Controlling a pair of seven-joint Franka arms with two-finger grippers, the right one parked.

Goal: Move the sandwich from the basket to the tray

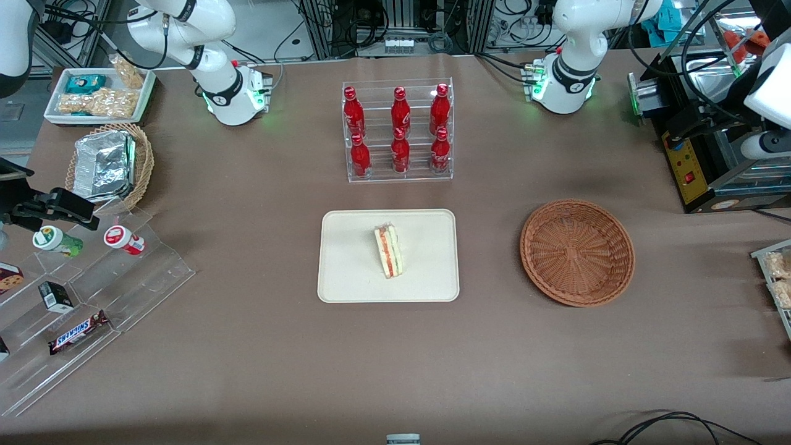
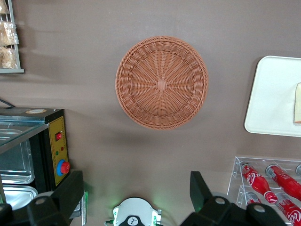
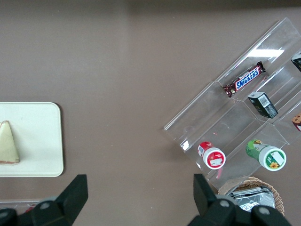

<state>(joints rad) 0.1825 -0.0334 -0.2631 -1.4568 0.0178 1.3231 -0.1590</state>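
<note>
Nearest the front camera, a Snickers bar [image 1: 78, 332] is seen lying on a clear stepped display stand [image 1: 93, 290] toward the parked arm's end of the table; its white-and-blue name can be read, while the labels of the small jars [image 1: 123, 239] above it cannot. At mid-table the sandwich [image 1: 389, 250] is found on the tray [image 1: 346, 278], a pale bread wedge with red-orange and light green layers shown along its edge. The basket [image 1: 578, 252] is set beside the tray toward the working arm's end, well apart from it, with nothing in it. Six red bottles [image 1: 396, 130] are held in a clear rack [image 1: 449, 127], farther from the camera than the tray; their script is too small to be read. From the left wrist camera, the gripper [image 2: 136, 197] is seen high above the table, with the basket [image 2: 162, 82] ahead of it; its dark fingers [image 2: 70, 193] are spread wide and nothing is held. The tray [image 2: 270, 94] is cut off at the frame edge, and only a sliver of the sandwich [image 2: 297, 103] is shown. From the right wrist camera, the sandwich [image 3: 8, 142] is seen as a plain pale triangle on the tray [image 3: 42, 136], and the Snickers bar [image 3: 244, 79] wording is legible.
</note>
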